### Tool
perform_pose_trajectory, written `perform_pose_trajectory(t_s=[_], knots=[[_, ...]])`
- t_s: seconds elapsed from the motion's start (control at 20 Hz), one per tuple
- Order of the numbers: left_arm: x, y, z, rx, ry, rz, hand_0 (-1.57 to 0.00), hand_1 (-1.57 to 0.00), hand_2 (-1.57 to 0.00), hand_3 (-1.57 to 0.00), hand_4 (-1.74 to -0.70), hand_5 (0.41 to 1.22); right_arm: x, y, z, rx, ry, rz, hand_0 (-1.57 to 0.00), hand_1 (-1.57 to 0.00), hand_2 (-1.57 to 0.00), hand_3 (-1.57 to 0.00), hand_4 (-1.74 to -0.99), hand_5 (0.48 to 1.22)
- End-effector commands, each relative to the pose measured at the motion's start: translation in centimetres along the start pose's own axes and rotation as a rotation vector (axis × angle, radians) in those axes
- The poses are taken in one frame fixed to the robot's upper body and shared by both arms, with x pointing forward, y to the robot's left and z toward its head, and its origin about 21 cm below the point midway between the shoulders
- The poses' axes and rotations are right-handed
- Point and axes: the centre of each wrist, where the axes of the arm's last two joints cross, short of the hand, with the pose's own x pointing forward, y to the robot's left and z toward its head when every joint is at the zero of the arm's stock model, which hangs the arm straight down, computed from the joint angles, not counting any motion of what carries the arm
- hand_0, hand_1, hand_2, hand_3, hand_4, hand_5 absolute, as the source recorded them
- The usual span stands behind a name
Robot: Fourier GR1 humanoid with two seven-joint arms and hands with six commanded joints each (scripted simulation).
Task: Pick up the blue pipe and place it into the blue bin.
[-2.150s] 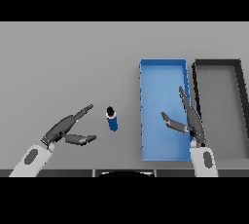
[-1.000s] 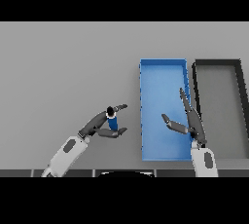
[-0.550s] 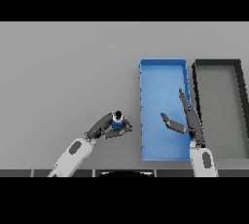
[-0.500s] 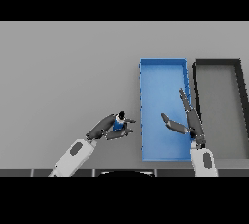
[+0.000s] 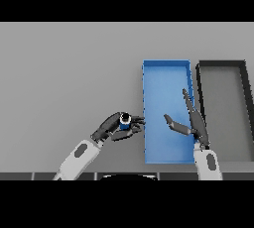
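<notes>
The blue pipe [image 5: 125, 121] is a short tube with its ring-shaped end facing up, just left of the blue bin [image 5: 166, 79]. My left hand [image 5: 111, 127] has its fingers and thumb curled round the pipe. My right hand [image 5: 192, 121] is open over the blue bin, with fingers straight and the thumb pointing left.
A black bin [image 5: 224, 68] stands right of the blue bin, side by side with it. The grey table [image 5: 69, 73] stretches left and behind the bins.
My left hand reached the pipe, closed on it and carried it right, toward the blue bin. My right hand has stayed in place.
</notes>
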Motion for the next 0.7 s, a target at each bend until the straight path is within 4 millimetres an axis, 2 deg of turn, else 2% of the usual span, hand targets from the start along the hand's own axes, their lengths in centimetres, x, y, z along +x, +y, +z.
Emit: perform_pose_trajectory(t_s=[0.0,0.3,0.4,0.65], knots=[[0.5,-0.1,-0.5,-0.001,0.005,-0.008,-1.55,-1.55,-1.55,-1.55,-1.48,1.213,0.1,0.0,-0.1,0.0,0.005,0.006,0.0,0.0,0.0,0.0,-1.138,0.552],[2.7,0.0,-1.8,-0.048,0.002,-0.032,-1.56,-1.57,-1.57,-1.57,-1.47,1.219,-0.1,-0.8,-0.1,0.002,0.013,0.011,0.0,0.0,0.0,0.0,-1.124,0.569],[3.2,-0.1,-2.1,-0.066,-0.002,-0.033,-1.57,-1.57,-1.57,-1.57,-1.47,1.22,-0.2,-0.5,-0.1,0.0,0.018,0.014,0.0,0.0,0.0,0.0,-1.124,0.574],[2.9,0.0,-1.7,-0.083,0.016,-0.033,-1.57,-1.57,-1.57,-1.57,-1.47,1.22,-0.3,2.2,4.0,-0.155,0.03,-0.023,0.0,0.0,0.0,0.0,-1.123,0.578]])
